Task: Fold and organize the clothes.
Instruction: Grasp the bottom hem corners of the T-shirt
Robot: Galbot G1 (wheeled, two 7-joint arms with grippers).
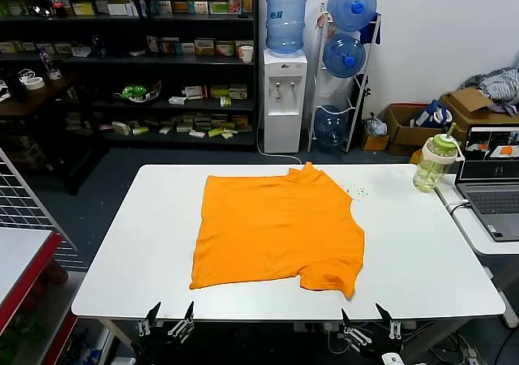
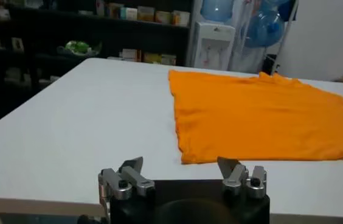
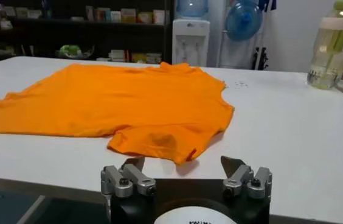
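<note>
The orange T-shirt (image 1: pixel 276 227) lies flat on the white table (image 1: pixel 130 251), folded lengthwise, one short sleeve at the near right corner. No lettering shows. It also shows in the left wrist view (image 2: pixel 263 119) and the right wrist view (image 3: pixel 117 103). My left gripper (image 1: pixel 169 316) is open and empty at the table's near edge, short of the shirt's near left corner; it shows in its wrist view (image 2: pixel 182 171). My right gripper (image 1: pixel 366 316) is open and empty at the near edge, just short of the sleeve; it shows in its wrist view (image 3: pixel 185 170).
A green-lidded water bottle (image 1: pixel 435 164) stands at the table's far right corner beside a laptop (image 1: pixel 493 178) on a side table. Shelves, a water dispenser (image 1: pixel 284 97) and cardboard boxes (image 1: pixel 413 126) stand behind. A red-edged table (image 1: pixel 24 259) is at the left.
</note>
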